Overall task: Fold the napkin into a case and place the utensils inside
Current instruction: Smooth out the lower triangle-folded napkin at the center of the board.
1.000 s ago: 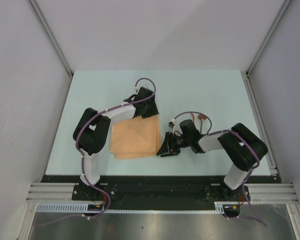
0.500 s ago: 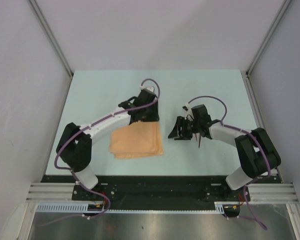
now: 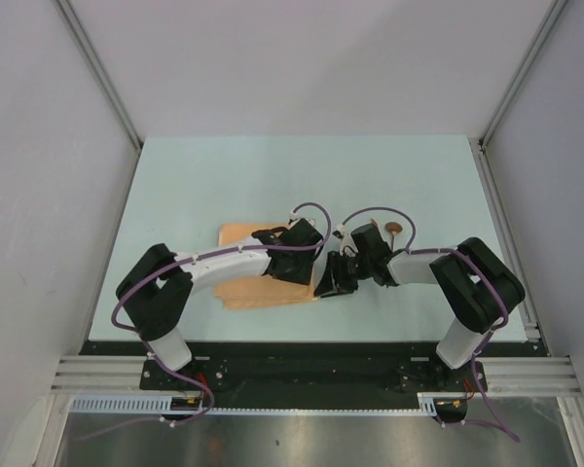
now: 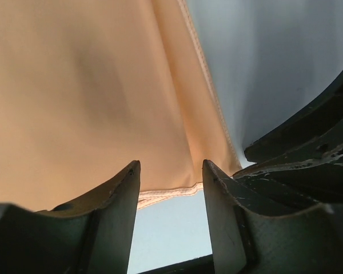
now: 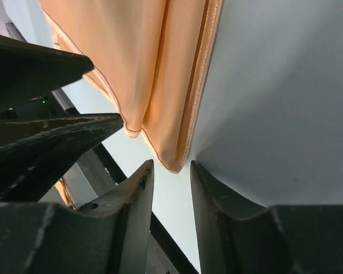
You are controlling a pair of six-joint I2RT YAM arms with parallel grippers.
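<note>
Folding step: left gripper point(image 4: 171, 165) and right gripper point(image 5: 167, 165), jaws apart and empty, sit at the right edge of the napkin point(image 4: 91, 85); next, 1 must pinch that edge and fold it over

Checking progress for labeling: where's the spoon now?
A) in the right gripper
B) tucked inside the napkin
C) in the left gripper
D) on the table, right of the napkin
D: the spoon shows its round bowl on the table, apart from the napkin. The left gripper and right gripper have only cloth edge ahead of their fingers, no utensil.
</note>
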